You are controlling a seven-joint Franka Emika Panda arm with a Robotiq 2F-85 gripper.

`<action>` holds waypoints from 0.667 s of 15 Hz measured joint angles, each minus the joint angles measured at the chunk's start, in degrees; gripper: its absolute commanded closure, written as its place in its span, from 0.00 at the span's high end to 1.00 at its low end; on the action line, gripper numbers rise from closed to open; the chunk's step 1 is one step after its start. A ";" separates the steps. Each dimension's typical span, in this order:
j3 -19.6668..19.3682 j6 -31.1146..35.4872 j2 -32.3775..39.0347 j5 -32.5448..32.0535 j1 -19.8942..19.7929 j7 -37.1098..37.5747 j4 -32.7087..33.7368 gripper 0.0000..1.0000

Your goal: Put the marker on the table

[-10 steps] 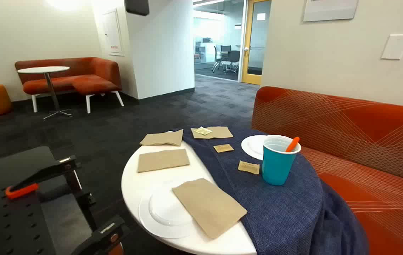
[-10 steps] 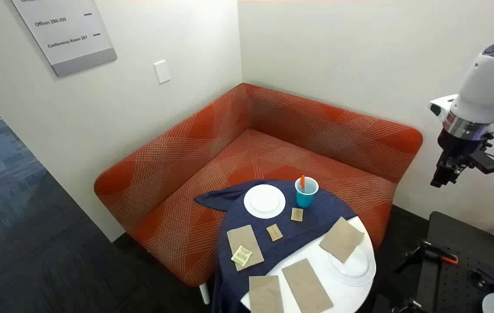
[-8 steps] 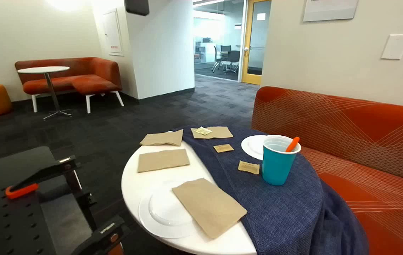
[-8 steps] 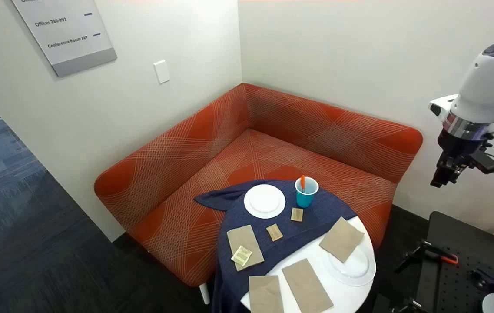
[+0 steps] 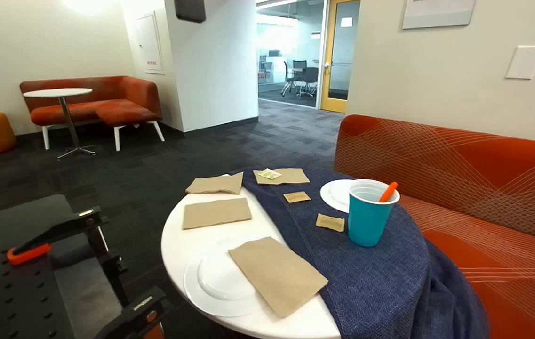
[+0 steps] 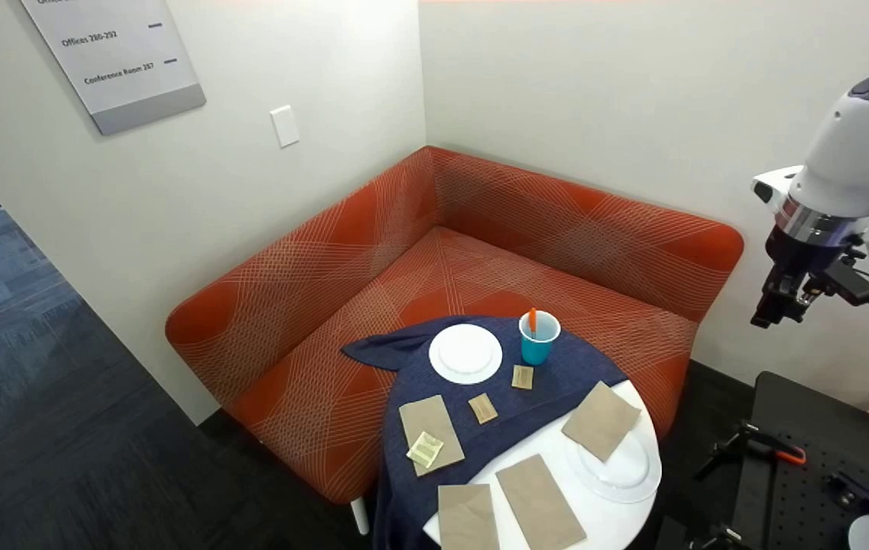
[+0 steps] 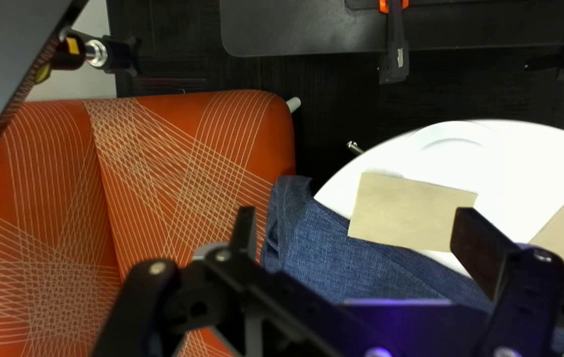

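1. Here's our marker (image 5: 388, 192), standing tilted in the teal cup (image 5: 368, 219), its orange end poking above the rim! The cup is upright on the navy cloth (image 5: 366, 273) draped over part of the table (image 5: 263, 227). By my reading, the lift-out is yet to be done.

2. And the claw (image 7: 356, 215)? Spread wide in the wrist view, nothing between its fingers (image 7: 480, 245). In an exterior view it hangs well apart from the cup and above it, the whole reach to come.

3. How will the marker handle? Light and stiff, I'd judge, smooth enough to slip, hardly fragile. The cup looks light too, so a knock on its rim could topple it.

4. Where to grab: that end above the cup's rim, pinched crosswise, then straight up until the bottom clears. The cloth near the cup, on the side away from the white plate (image 5: 334, 195) and the packet (image 5: 330, 222), looks a fair landing spot.

5. Now the blind spots. The marker's lower end is lost inside the cup, so its depth can't be told. In the wrist view I can't pick out marker or cup; the claw's own body covers much of the lower part. High above the cup in an exterior view, a dark block (image 5: 190, 9) is cut off; no telling what it is.
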 measured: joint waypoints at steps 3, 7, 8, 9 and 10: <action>0.31 6.85 2.46 0.00 0.27 2.17 -0.04 1.00; 0.97 18.93 8.99 0.02 0.43 5.78 0.41 1.00; 1.11 21.74 10.83 0.08 0.43 6.69 0.78 1.00; 1.21 24.58 12.80 0.14 0.43 7.56 1.31 1.00; 1.35 27.27 14.88 0.17 0.43 8.46 2.08 1.00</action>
